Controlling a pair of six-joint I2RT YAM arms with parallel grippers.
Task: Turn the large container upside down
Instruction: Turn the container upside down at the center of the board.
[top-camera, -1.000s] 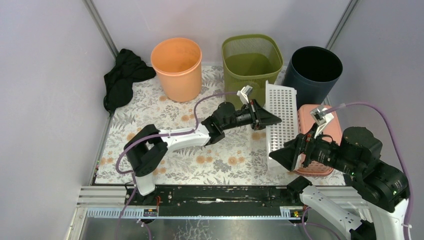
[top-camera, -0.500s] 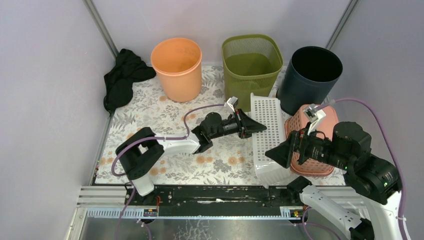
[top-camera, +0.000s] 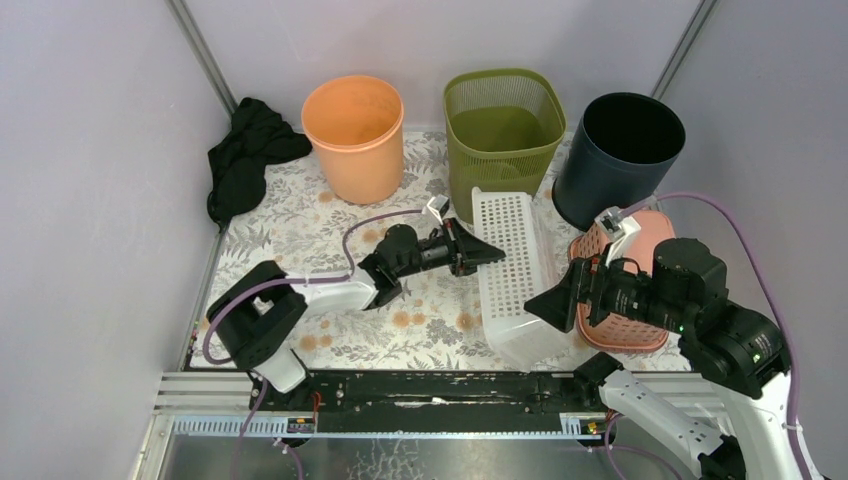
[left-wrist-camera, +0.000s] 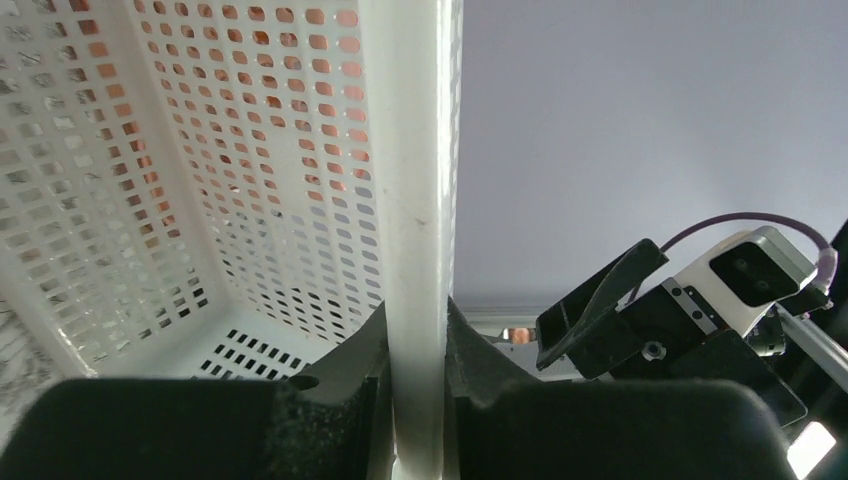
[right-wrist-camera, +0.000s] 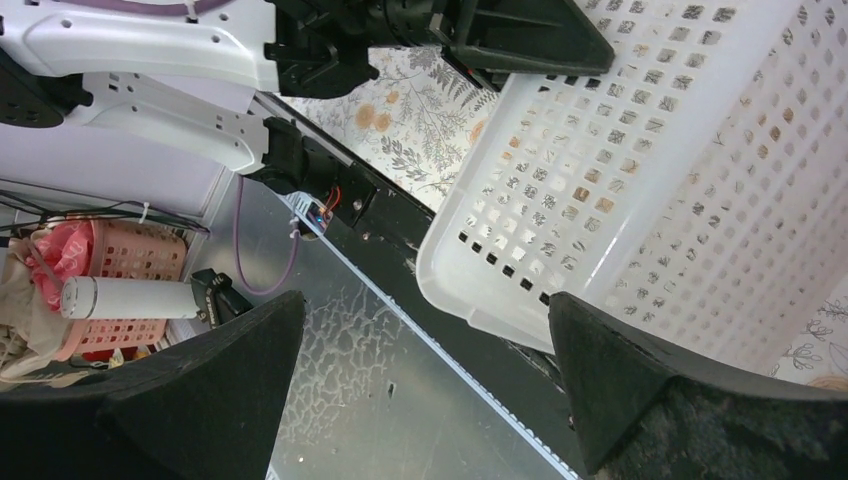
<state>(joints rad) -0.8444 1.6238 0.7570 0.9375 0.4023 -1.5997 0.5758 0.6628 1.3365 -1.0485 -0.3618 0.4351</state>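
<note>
from above we see the white basket (top-camera: 515, 262) on the floral table (top-camera: 300, 225), right of centre. its long axis runs from the near edge toward the back, and its perforated base is tilted upward. the left gripper (top-camera: 482, 254) pinches its left long rim.

left wrist: that rim (left-wrist-camera: 420, 200) sits clamped between both fingers (left-wrist-camera: 345, 400).

right wrist: the right gripper (right-wrist-camera: 425, 305) gapes wide, gripping nothing, just beside the basket's near end.

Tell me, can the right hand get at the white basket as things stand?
Probably yes: the right hand is open beside the white basket with nothing between them; the left hand grips its opposite rim.
</note>
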